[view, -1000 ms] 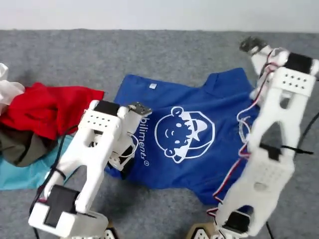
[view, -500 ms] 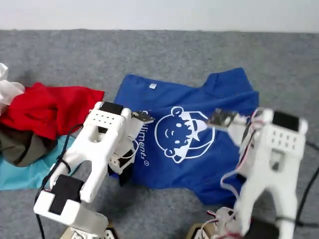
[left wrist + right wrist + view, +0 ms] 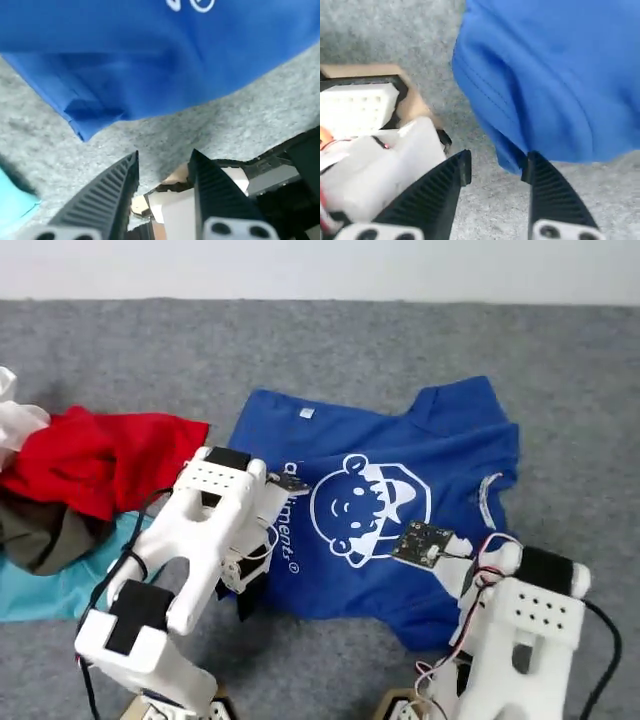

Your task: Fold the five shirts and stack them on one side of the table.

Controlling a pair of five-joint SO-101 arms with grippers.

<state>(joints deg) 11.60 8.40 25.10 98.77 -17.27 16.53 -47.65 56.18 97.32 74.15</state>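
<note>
Spread open, gripping nothing: left tool (image 3: 164, 159) at seven o'clock of blue shirt (image 3: 400, 440), right tool (image 3: 497, 159) at five o'clock.

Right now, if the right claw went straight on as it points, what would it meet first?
Probably the hem of the blue shirt, just ahead of the open right claw; depth is unclear, so possibly the grey table cover beside it.

soft, even light comes from above and leaves the grey table (image 3: 120, 350) evenly bright, with the white backdrop (image 3: 320, 265) behind it the palest part of the high view. folds in the blue shirt (image 3: 440, 430) show as gentle darker bands in both wrist views, and a faint, soft-edged shadow lies on the table along the shirt's edge.
</note>
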